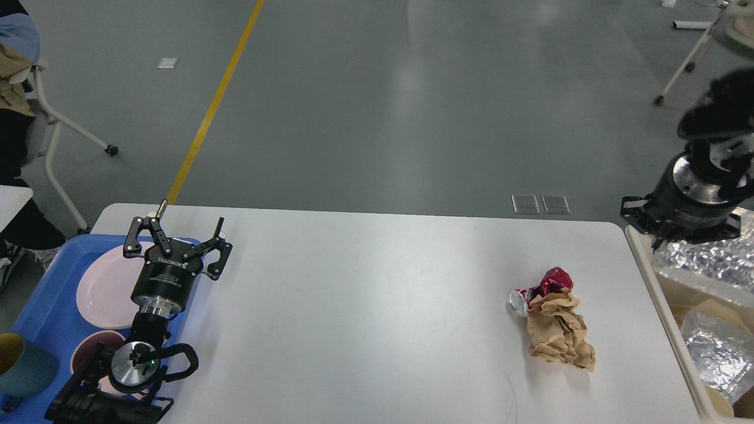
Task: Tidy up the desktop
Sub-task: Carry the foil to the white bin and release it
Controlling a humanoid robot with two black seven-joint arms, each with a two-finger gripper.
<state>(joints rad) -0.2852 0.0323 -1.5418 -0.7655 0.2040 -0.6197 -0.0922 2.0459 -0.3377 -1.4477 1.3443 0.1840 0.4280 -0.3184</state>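
**Silver wrapper held over the bin, two scraps left on the desktop**

The desktop [353, 306] filled the near and middle ground, a broad white slab with a blue tray [41, 306] overlapping its left edge and a beige bin [665, 306] set against its right edge. That layout suggested a sorting job: crockery to the left, rubbish to the right.

The right gripper [677, 232] hung above the bin's far end, pointing down, with a crinkled silver wrapper [704, 259] directly under it. Its fingers appeared to be closed on the wrapper's top edge, though they were dark and partly hidden, so the grip was a judgement. Being over the bin rather than the table, the wrapper looked ready to drop. Another piece of silver wrap [716, 353] already lay in the bin's near part.

The left gripper [178, 235] stood over the tray's right edge with its fingers spread wide and nothing between them, beside a pink plate [106, 288]. It seemed parked clear of the work.

A crushed red can [545, 285] and a crumpled brown paper [556, 338] lay touching each other near the right end, within easy reach of the bin, and probably came next.
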